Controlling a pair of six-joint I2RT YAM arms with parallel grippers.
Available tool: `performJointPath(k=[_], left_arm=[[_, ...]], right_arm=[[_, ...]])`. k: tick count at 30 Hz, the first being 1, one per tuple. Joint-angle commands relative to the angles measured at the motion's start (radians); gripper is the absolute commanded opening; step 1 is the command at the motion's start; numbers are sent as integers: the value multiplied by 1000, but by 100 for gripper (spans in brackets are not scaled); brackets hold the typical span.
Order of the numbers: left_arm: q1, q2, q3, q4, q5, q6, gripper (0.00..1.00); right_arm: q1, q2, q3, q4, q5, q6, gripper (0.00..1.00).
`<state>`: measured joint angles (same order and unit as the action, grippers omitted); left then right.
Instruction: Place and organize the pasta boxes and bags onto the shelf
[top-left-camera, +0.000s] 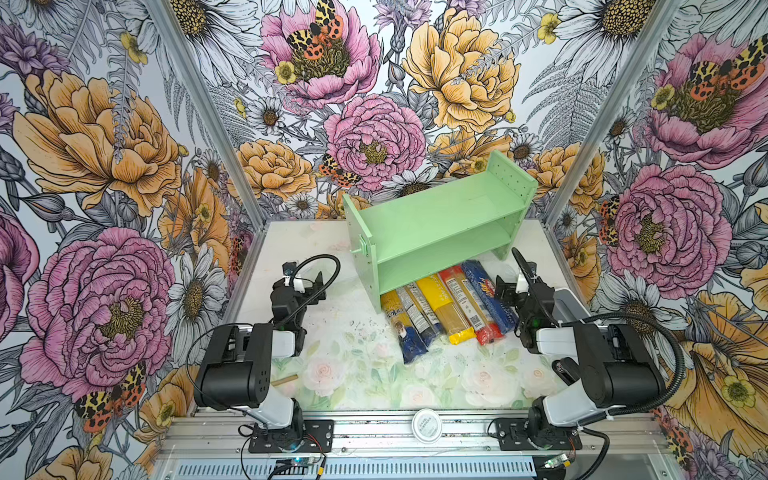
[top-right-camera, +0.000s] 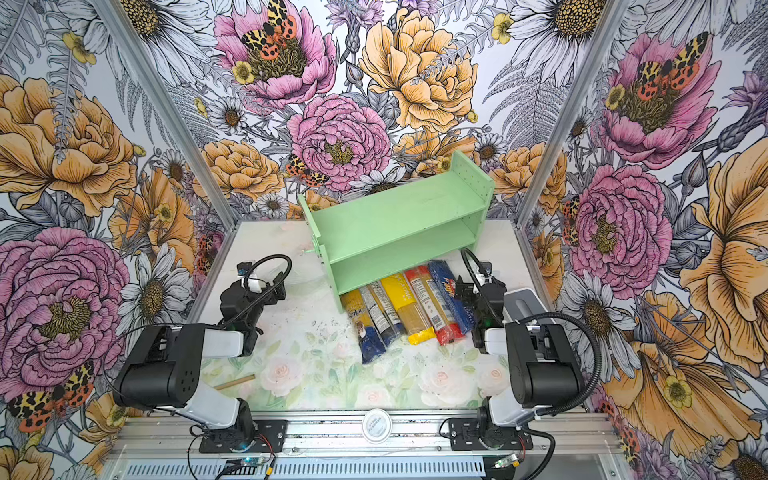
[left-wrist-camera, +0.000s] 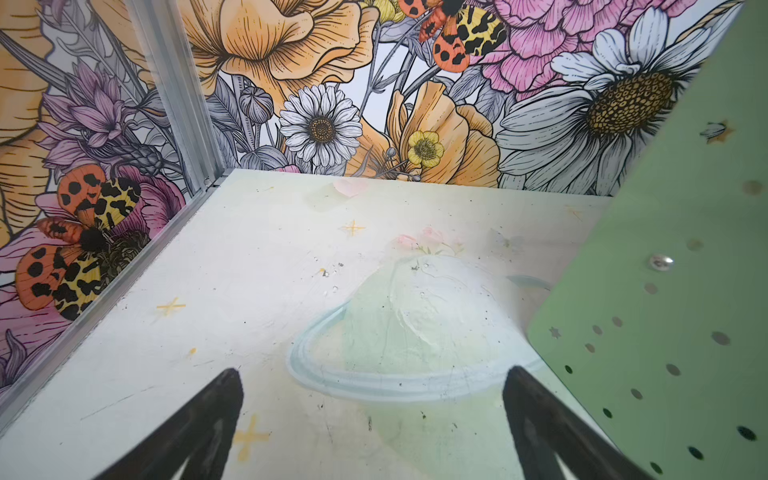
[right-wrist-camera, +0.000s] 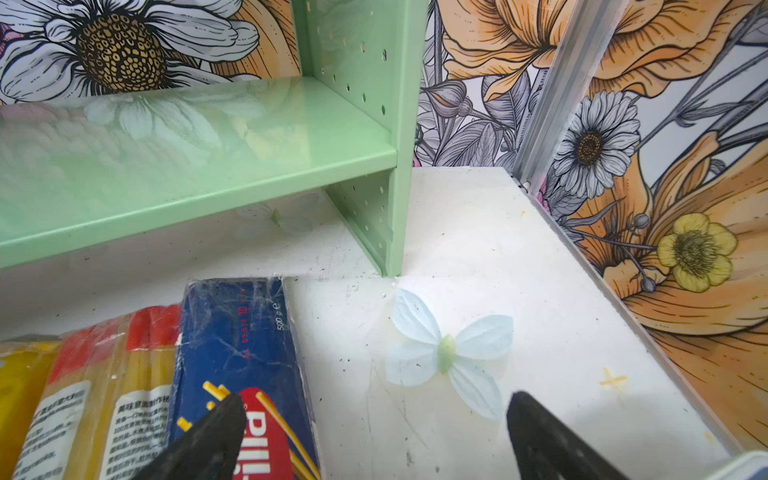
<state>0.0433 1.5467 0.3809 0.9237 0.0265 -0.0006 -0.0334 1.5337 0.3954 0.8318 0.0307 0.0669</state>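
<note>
1. Grippers first: your right gripper (right-wrist-camera: 374, 405) stood spread wide & empty, one finger (right-wrist-camera: 216, 428) over the dk-blue pack (right-wrist-camera: 241, 345), the other over bare table (right-wrist-camera: 478, 249).
2. Your left gripper (left-wrist-camera: 372, 380) was spread too, holding nothing, near the shelf (top-left-camera: 436, 216) side panel.
3. All five packs (dk-blue, red pack (top-left-camera: 467, 307), yellow pack (top-left-camera: 440, 307), two clear packs (top-left-camera: 419, 316)) lay side by side on the table at the shelf's foot.
4. Both shelf boards were bare, so nothing looked done; all five were left for you to place.

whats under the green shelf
Mostly bare white tabletop; the dark-blue spaghetti pack pokes its far end just under the mint-green wooden shelf. Its lower board hides the rest.
</note>
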Motion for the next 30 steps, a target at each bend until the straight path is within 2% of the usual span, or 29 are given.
performJointPath(k=[1,25,30], left_arm=[[-4,5,0,9,-16,2,99],[-7,4,0,9,-22,4,99],[-6,3,-6,20,43,27,99]], right_arm=[[5,3,-1,30,5,5,99],[5,3,0,29,5,4,99],[9,-4,-19,54,46,14,96]])
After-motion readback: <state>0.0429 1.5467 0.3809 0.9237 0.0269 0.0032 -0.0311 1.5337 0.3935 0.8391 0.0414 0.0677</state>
